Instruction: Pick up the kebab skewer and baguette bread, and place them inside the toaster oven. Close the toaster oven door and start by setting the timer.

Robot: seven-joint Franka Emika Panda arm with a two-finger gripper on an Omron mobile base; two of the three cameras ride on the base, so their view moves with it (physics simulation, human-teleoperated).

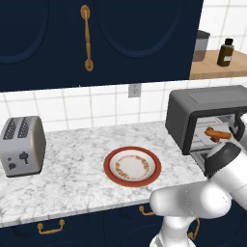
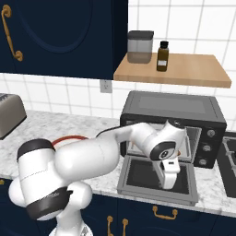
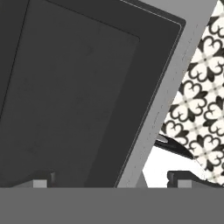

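Note:
The toaster oven stands at the counter's right end. Its door hangs dropped open, flat. On the rack inside lies the orange-brown baguette bread. A reddish bit at its left end could be the kebab skewer, too small to tell. My gripper points down over the door's outer right part. It is open, and in the hand view its fingertips straddle the door's grey front edge with nothing held. A dark curved piece of my own base shows just past that edge.
An empty red-rimmed plate sits mid-counter, and a silver two-slot toaster stands at the far left. A wooden shelf above the oven carries a grey canister and a brown bottle. My arm's elbow hangs before the counter edge.

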